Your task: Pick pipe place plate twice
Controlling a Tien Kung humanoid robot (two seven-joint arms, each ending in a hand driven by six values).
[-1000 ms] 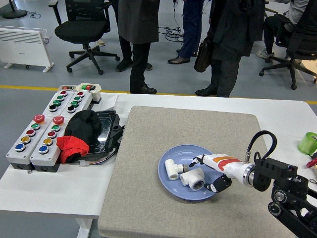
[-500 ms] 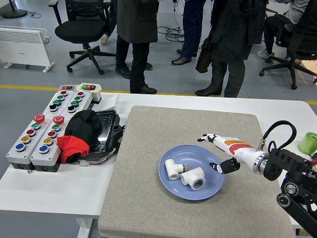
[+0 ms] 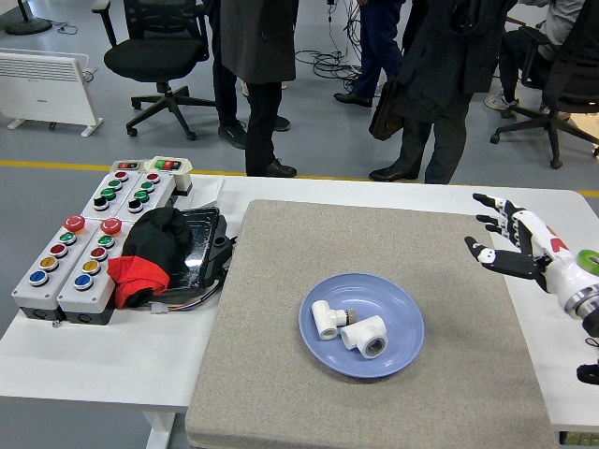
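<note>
We see the grey felt mat [image 3: 374, 309] covering most of the white table [image 3: 94, 360], with bare mat all around the round blue plate [image 3: 404, 348] at lower centre. In that plate lie two white plastic pipe fittings [image 3: 351, 332], touching each other. The robot's white-and-black right hand [image 3: 510, 245] hangs at the right edge of the frame, fingers spread and holding nothing; a second ago it was over the plate beside the fittings.
</note>
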